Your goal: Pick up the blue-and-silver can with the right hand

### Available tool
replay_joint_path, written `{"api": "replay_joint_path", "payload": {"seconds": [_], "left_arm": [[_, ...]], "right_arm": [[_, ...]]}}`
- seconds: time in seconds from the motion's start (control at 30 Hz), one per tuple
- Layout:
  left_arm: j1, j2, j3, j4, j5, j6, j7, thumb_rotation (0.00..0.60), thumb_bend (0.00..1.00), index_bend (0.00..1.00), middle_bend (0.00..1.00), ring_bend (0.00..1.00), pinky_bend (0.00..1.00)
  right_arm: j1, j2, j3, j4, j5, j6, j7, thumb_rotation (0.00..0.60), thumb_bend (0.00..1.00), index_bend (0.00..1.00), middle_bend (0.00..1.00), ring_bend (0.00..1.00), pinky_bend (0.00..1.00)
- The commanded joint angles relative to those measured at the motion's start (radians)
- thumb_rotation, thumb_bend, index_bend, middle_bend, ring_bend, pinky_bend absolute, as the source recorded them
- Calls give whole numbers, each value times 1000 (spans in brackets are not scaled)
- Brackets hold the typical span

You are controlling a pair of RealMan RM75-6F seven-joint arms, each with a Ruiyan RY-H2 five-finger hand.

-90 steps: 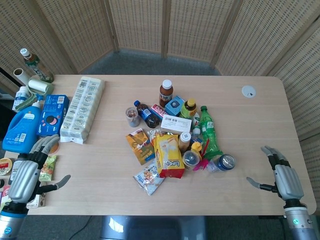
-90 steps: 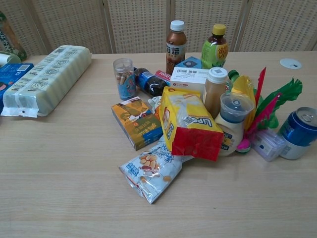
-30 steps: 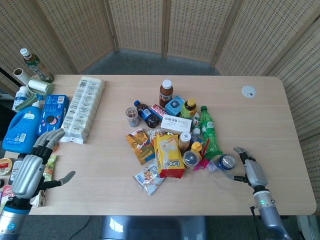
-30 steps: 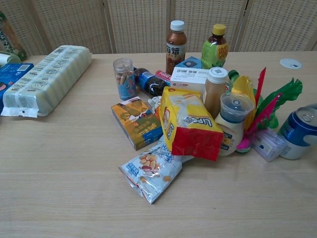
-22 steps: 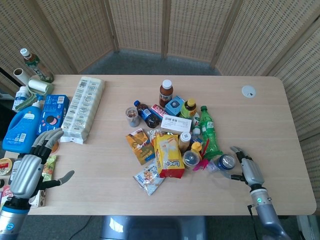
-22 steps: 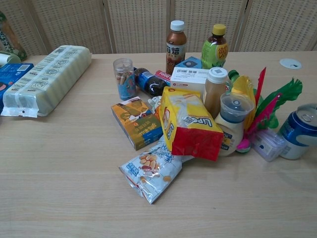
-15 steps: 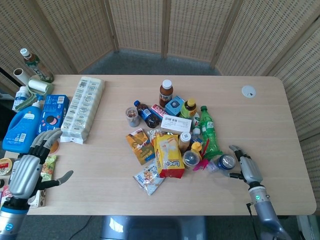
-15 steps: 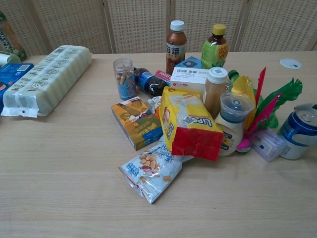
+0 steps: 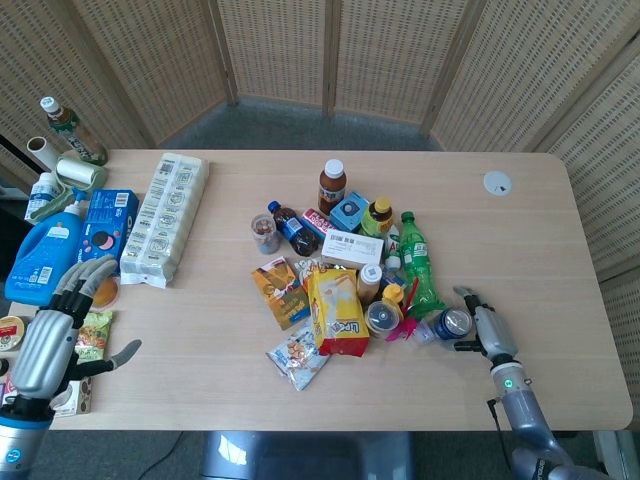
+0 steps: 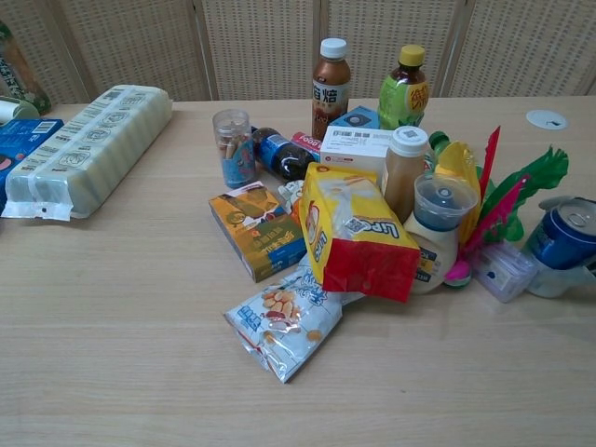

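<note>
The blue-and-silver can (image 9: 451,322) (image 10: 562,241) stands on the table at the right end of the pile of groceries. My right hand (image 9: 482,329) is against its right side. One finger (image 10: 555,201) curls behind the can and the thumb (image 10: 579,273) lies across its lower front, but the hand is still open. The can's base is still on the wood. My left hand (image 9: 54,337) hovers over the table's left front edge with its fingers spread and nothing in them.
A clear plastic box (image 10: 503,270) and a pink-and-green feather toy (image 10: 507,200) touch the can's left side. A lidded cup (image 10: 436,228), a yellow snack bag (image 10: 358,237) and bottles crowd further left. A long tissue pack (image 9: 165,215) and detergent (image 9: 45,255) lie at the left.
My right hand moved left along the table from the front right edge up to the can with its fingers open around it. The left hand drifted slightly.
</note>
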Motion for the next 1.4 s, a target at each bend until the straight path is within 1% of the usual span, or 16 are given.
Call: {"api": "replay_joint_path", "payload": {"seconds": [0.03,0.23,0.3,0.37,0.43,0.53,0.57,0.63,0.7,0.77,0.83,0.97,1.17,1.3,1.4], "left_arm": [[2,1,0,1,0,3,-2,600,247,52,54,18,0],[1,-4,-3,5,-1,2,-6,600,246,54,54,19,0],[0,-5,-4,6,-3,1,-7,600,245,53,54,19,0],[0,-5,-5,7,-5,0,-6,600,245,52,54,18,0],[0,-6,-6,8,-6,1,-8,600,244,53,54,18,0],[1,-6,-6,8,-6,3,-13,600,242,54,54,19,0],[1,-6,-6,8,-6,3,-14,600,242,54,54,19,0],[1,-6,-6,8,-5,3,-14,600,242,53,55,19,0],[1,-6,-7,7,-4,3,-14,600,240,53,56,19,0],[2,-6,-7,6,-3,5,-13,600,239,53,56,18,0],[2,-7,-8,6,-3,5,-12,600,240,58,58,19,0],[1,-10,-8,6,-4,2,-13,600,238,68,62,19,0],[-2,-15,-11,8,-6,0,-11,600,237,68,64,19,0],[-2,-18,-11,9,-5,-1,-11,600,237,69,65,19,0],[-2,-18,-10,10,-5,-1,-11,600,236,68,66,19,0]], "right_arm": [[6,-1,7,0,0,-1,8,558,0,0,0,0,0],[15,-1,29,-8,11,11,6,590,0,0,0,0,10],[17,-2,33,-10,15,12,3,598,0,0,0,0,61],[19,-2,35,-13,21,10,-3,600,0,0,0,1,90],[20,-5,38,-14,26,12,-5,600,0,0,0,21,125],[22,-8,47,-15,37,11,2,600,0,0,0,128,229],[22,-8,49,-15,39,11,5,600,0,0,0,187,282],[24,-9,53,-15,41,11,9,600,0,0,10,272,351],[24,-7,57,-18,44,12,17,600,0,0,53,358,402],[25,-3,61,-18,45,14,18,600,0,0,88,405,426],[24,3,64,-19,48,18,16,600,0,0,130,435,452],[18,16,73,-28,56,26,31,600,0,0,223,540,539],[10,35,74,-34,54,37,39,600,0,0,298,640,600],[5,40,70,-37,58,37,37,600,0,0,334,675,622],[1,47,69,-42,52,49,38,600,0,0,349,683,627]]}}
